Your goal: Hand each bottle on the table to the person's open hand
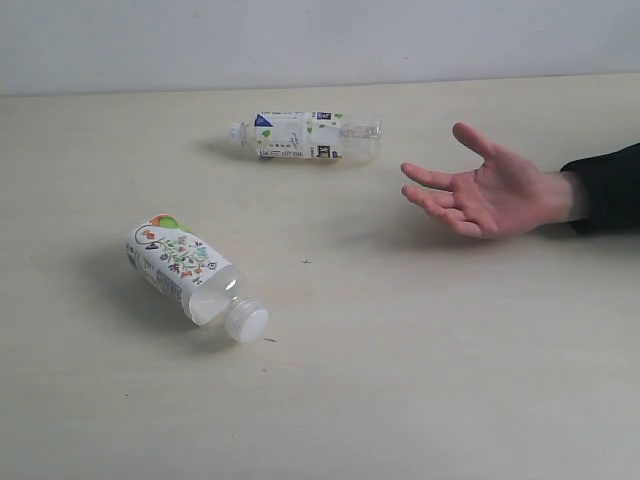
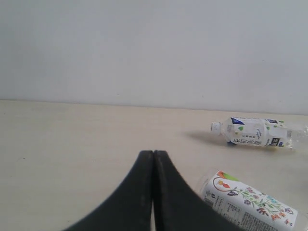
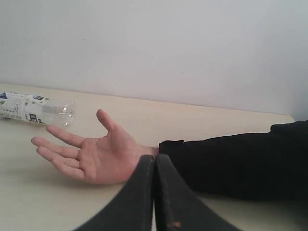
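Surface: pale beige table (image 1: 420, 400) under a plain white wall (image 1: 320, 40); only two bottles show.
Floral bottle (image 1: 185, 268): lies on its side on the left of the exterior view, long axis diagonal, white cap toward the near edge and base toward the far left.
Lime bottle (image 1: 305, 136): on its side farther back, long axis across the table, cap pointing left and base toward the hand, near it but not touching.
Person's open hand (image 1: 490, 190): palm up on the right, fingers spread toward the middle, black sleeve (image 1: 610, 185) behind it.
Left gripper (image 2: 153, 153): fingers pressed together, holding nothing; the floral bottle lies well below them and to the right, off their line rather than straight ahead.
Right gripper (image 3: 155, 156): fingers pressed together, empty, pointing at the wrist of the hand.
Nearer arm: probably the left for the floral bottle, though neither arm shows in the exterior view.
Next move needs: spread fingers turned across the bottle's diagonal axis.
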Robot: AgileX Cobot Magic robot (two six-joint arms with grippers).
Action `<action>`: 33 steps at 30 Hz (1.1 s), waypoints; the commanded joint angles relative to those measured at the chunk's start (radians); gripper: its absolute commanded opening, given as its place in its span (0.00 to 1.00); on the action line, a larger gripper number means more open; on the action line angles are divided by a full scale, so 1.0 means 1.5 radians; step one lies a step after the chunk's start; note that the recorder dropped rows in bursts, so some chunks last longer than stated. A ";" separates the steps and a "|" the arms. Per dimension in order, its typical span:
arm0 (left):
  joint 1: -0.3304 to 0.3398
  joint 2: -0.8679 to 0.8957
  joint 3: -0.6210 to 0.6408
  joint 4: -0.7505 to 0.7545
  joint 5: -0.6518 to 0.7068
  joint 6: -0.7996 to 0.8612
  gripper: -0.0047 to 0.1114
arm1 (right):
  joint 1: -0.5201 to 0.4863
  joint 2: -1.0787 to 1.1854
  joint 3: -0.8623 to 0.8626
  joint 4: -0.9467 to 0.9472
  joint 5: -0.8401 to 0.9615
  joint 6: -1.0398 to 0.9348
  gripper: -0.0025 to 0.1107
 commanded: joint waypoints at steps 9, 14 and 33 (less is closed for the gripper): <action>-0.006 -0.004 0.000 0.001 -0.003 0.002 0.04 | 0.002 -0.002 0.002 0.000 -0.009 0.003 0.02; -0.006 -0.004 0.000 0.001 -0.003 0.002 0.04 | 0.002 -0.002 0.002 -0.002 0.005 0.003 0.02; -0.005 -0.004 0.000 -0.005 -0.195 -0.174 0.04 | 0.002 -0.002 0.002 -0.002 0.004 0.003 0.02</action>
